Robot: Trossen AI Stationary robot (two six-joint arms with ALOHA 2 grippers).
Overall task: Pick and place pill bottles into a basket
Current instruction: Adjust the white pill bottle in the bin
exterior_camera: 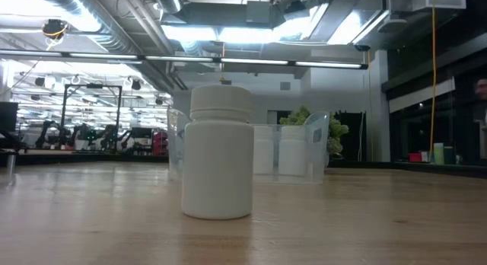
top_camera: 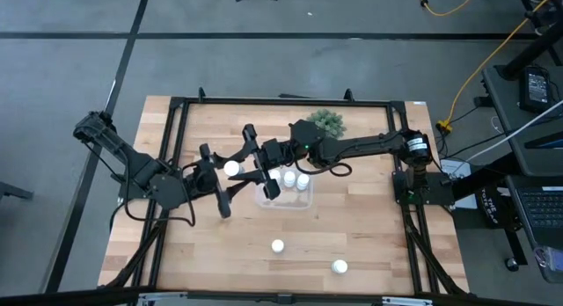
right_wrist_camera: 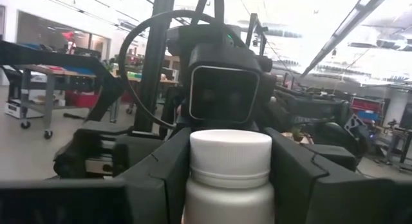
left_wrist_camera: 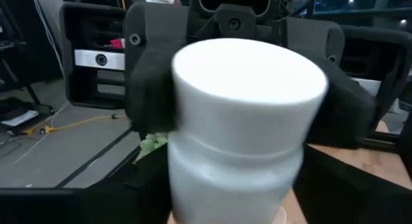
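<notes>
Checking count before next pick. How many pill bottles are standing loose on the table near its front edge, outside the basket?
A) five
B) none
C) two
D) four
C: the high view shows two pill bottles on bare wood toward the front edge, well clear of the basket, which already holds others.

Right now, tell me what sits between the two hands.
One pill bottle, between the left hand and the right hand; the high view shows it.
</notes>
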